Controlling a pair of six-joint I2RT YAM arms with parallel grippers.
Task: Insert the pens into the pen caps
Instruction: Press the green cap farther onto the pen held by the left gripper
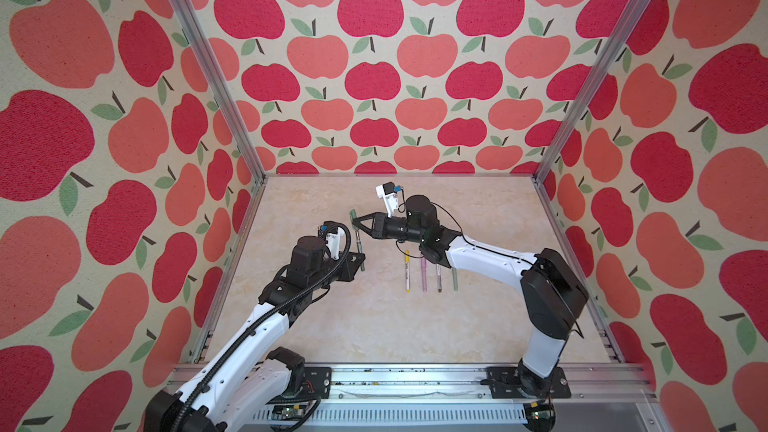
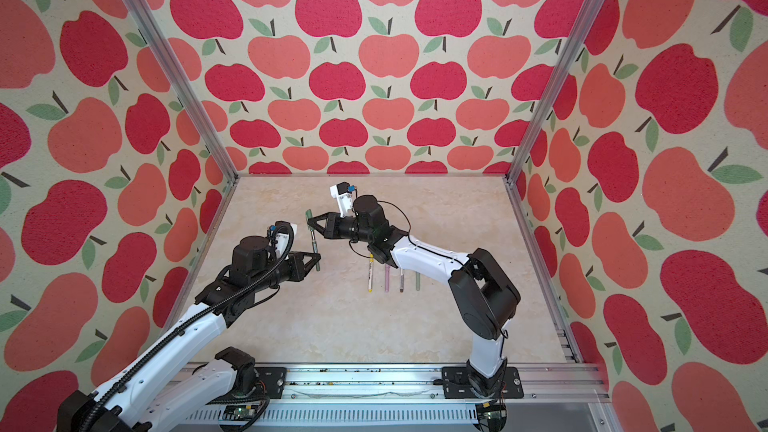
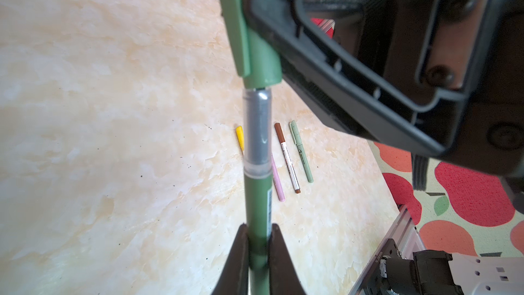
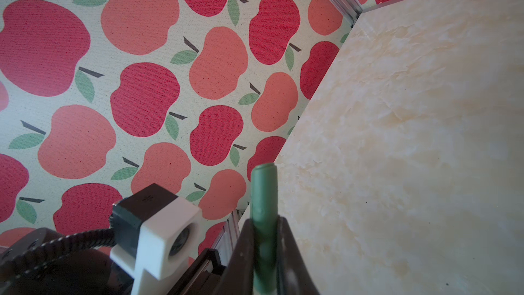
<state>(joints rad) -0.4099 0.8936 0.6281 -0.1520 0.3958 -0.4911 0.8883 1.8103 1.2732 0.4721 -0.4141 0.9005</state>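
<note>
Starting at the near side, the left gripper is closed tight on the lower barrel of the dark green pen, which is held clear of the table. The pen points away toward the back wall. Level with it, to the right in both top views, four pens lie side by side on the table: the yellow pen, lilac-pink pen, brown pen and sage green pen. Those whose ends show in the left wrist view appear capped. The lilac-pink one is partly hidden there.

Farther out, the pen's grey, clear-sleeved front section sits at the mouth of the dark green cap. The tip looks to be just inside, with the whole grey section exposed, so the cap is judged not yet seated. Farthest out, the right gripper is clamped on the cap's body, and the cap's closed end projects past its fingers.

Handling assessment: pen and cap look light, rigid and smooth-walled. Round plastic of this kind is likely to slide lengthwise or roll between the fingers under a push. The present hold is low on the barrel. A hold nearer the grey section would probably flex less. The fine tip could be damaged if it met the cap rim off-axis.
</note>
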